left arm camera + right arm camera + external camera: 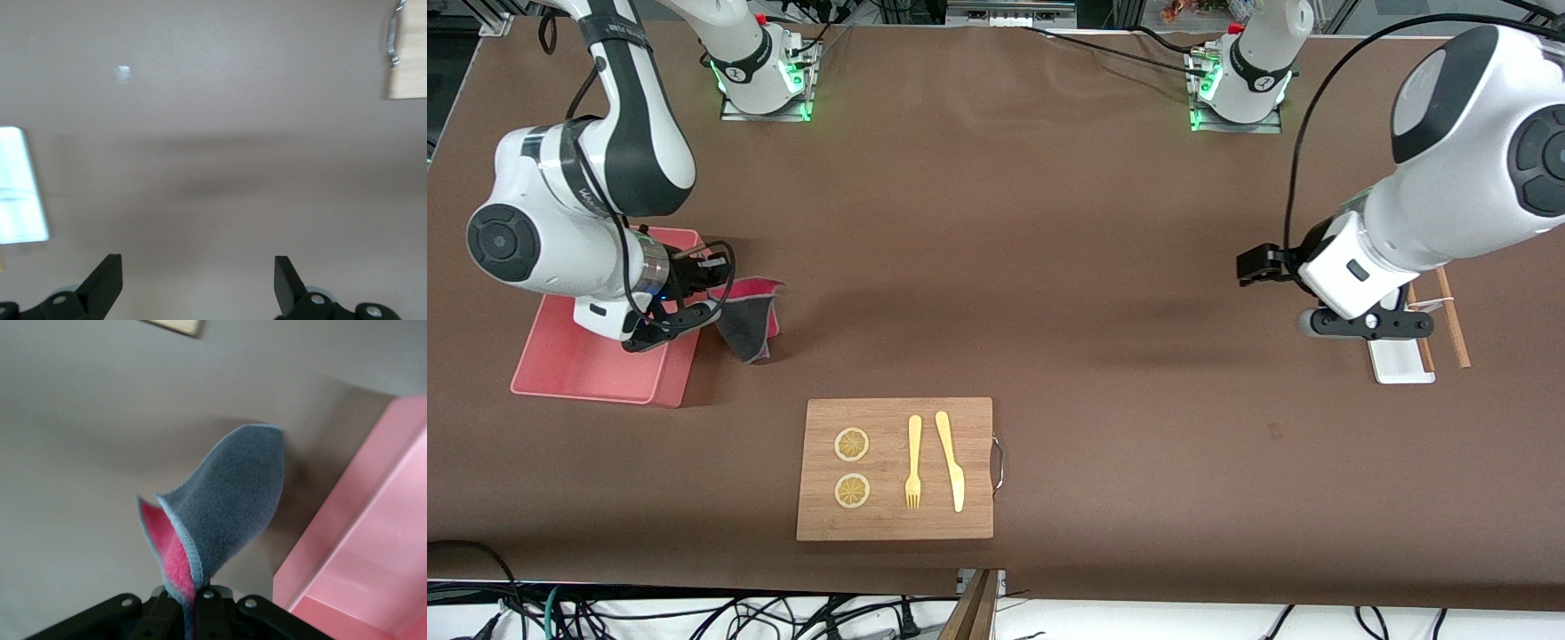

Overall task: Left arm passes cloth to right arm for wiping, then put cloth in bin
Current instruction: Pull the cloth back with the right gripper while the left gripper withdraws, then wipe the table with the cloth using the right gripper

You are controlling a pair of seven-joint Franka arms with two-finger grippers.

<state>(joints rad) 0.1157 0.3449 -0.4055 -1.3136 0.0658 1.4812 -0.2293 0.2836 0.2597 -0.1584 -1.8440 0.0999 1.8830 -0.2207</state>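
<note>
- Front view: the right gripper [713,289] holds the cloth [749,318] up in the air, at the edge of the pink bin [596,366] that faces the middle of the table. The cloth hangs down, grey with a bit of pink showing. The bin sits at the right arm's end of the table. The left gripper [1249,265] waits over the bare table at the left arm's end, near a white tray [1400,363] and two wooden sticks [1452,331]. A wooden board [895,468] with two lemon slices [852,468], a fork [913,461] and a knife [951,460] lies nearer the camera.
- Left wrist view: the left gripper [199,283] has its fingers [107,280] spread wide with nothing in them. Only brown table is under it.
- Right wrist view: the right gripper [189,608] is squeezed tight on a corner of the cloth [230,500]. The bin [373,547] wall is just beside the cloth.
- Step in hand: I think the right arm has just picked up the cloth and is carrying it away from the bin.
- Next move: the right arm needs to bring the cloth over to the wooden board, still holding it.
</note>
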